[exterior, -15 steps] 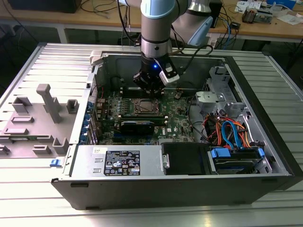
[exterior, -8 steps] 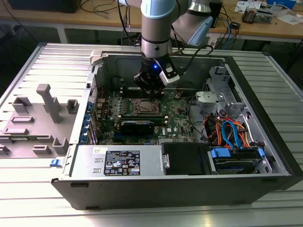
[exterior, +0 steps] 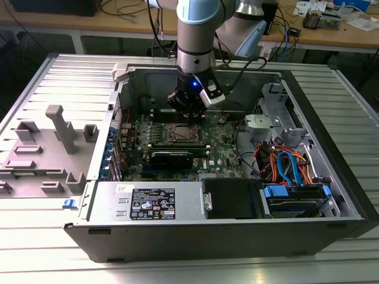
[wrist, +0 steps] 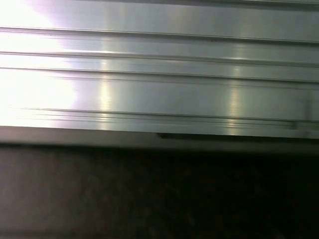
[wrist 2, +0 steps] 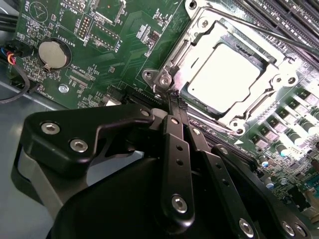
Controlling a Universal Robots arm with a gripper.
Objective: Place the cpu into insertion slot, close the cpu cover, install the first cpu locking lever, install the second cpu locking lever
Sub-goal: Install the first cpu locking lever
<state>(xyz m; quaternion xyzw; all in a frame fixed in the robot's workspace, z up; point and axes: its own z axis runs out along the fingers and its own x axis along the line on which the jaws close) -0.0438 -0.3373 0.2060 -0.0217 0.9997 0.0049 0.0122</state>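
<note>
Jaws: narrow, the two black fingers [wrist 2: 175, 130] drawn together to a point with nothing seen between them. In the second wrist view the gripper [wrist 2: 172, 99] tip sits right at the corner of the insertion slot [wrist 2: 199, 30], close to a silver screw post on the socket frame; whether it touches the frame I cannot tell.

The cpu [wrist 2: 227, 77] lies flat in the slot, its pale metal top glaring under the light. The cpu cover [wrist 2: 271, 82] is down over it, silvery frame lying around the chip's edges, the chip showing through the central opening. A thin metal lever rod [wrist 2: 279, 34] runs along the far side of the socket, near the dark memory slots [wrist 2: 294, 15]; whether it is latched cannot be told.

Around the socket: green motherboard [wrist 2: 124, 55], with a round coin battery [wrist 2: 53, 54] well apart from the slot.

Exterior view: the arm [exterior: 195, 35] reaches straight down into an open computer case [exterior: 331, 148] that lies on its side on a ribbed metal table [exterior: 59, 77]. The gripper [exterior: 188, 118] hangs just above the socket [exterior: 180, 135] at the board's middle. A grey fixture block [exterior: 56, 133] stands on the table to the exterior view's left. Orange and blue cables [exterior: 287, 165] bunch at the exterior view's right, inside the case.

First wrist view: ribbed metal surface [wrist: 159, 74] above a dark band.
</note>
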